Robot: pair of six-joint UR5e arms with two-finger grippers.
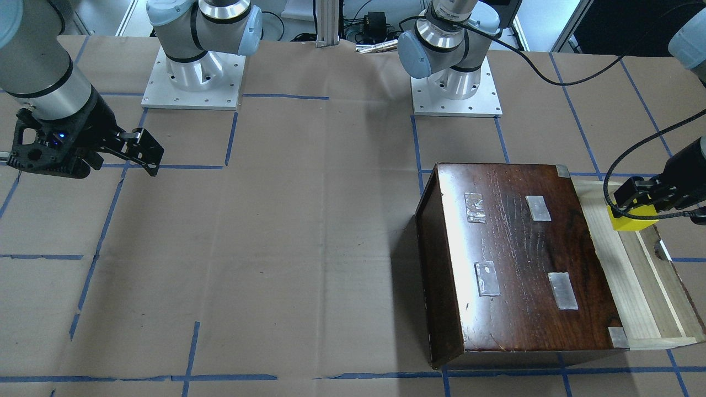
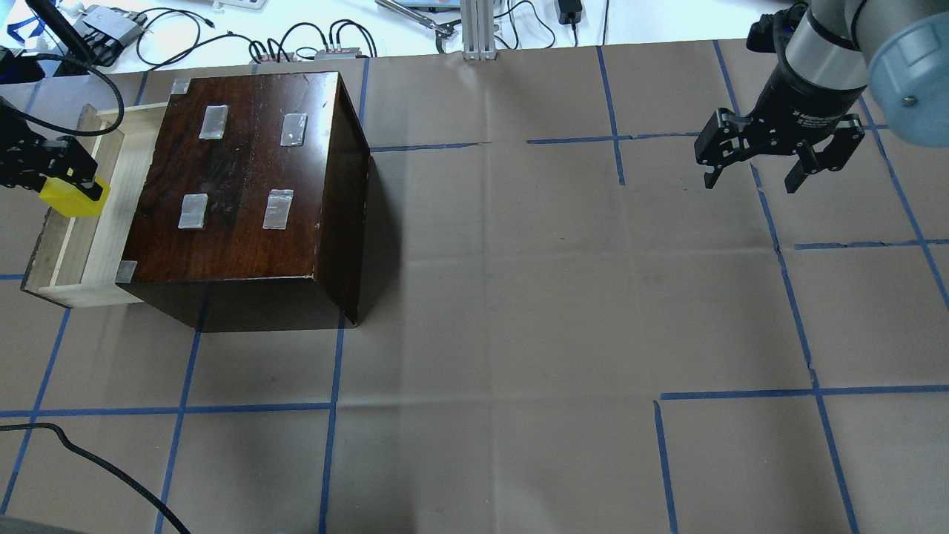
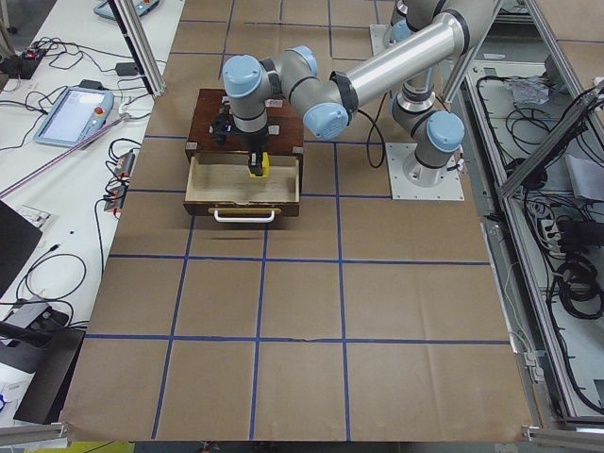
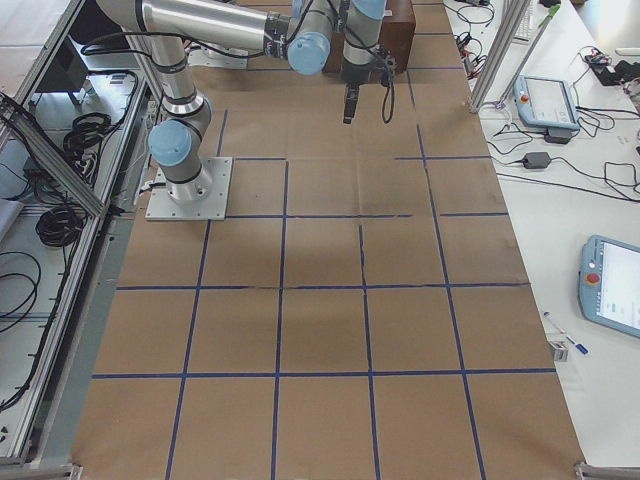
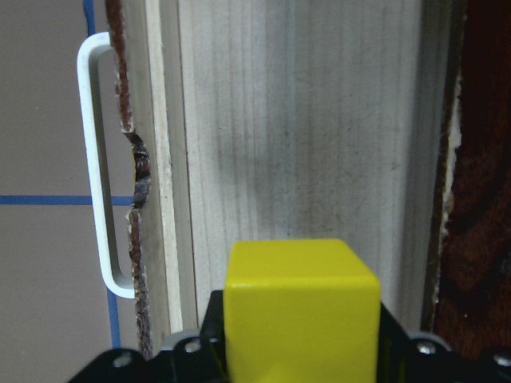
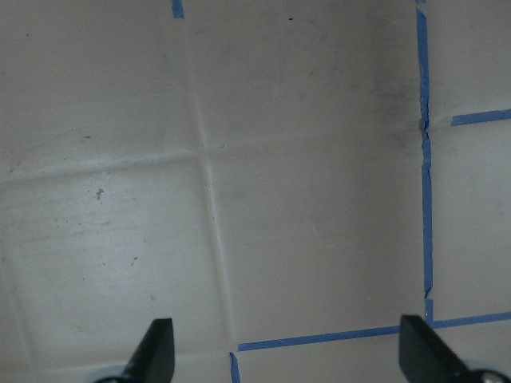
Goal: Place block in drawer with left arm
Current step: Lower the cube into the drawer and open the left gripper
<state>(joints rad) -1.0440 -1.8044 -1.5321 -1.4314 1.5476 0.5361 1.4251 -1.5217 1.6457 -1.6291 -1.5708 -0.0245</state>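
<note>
Yellow cube [image 1: 634, 219], carried by left hand [image 1: 642, 201] over the open drawer [image 1: 629, 292].
Left hand clenched on the cube's two opposite flat faces, above the pale tray just beside the dark wooden box [image 1: 518, 259]. The cube is probably light, stiff and smooth-sided, so the flat faces are the surest hold. Right hand [image 2: 750, 183] released, holding nothing, well apart over the counter [image 1: 309, 248].

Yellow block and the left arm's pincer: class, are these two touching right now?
Touching. The overhead view shows the left pincer with its fingers pressed against opposite sides of the block, holding it over the drawer.
</note>
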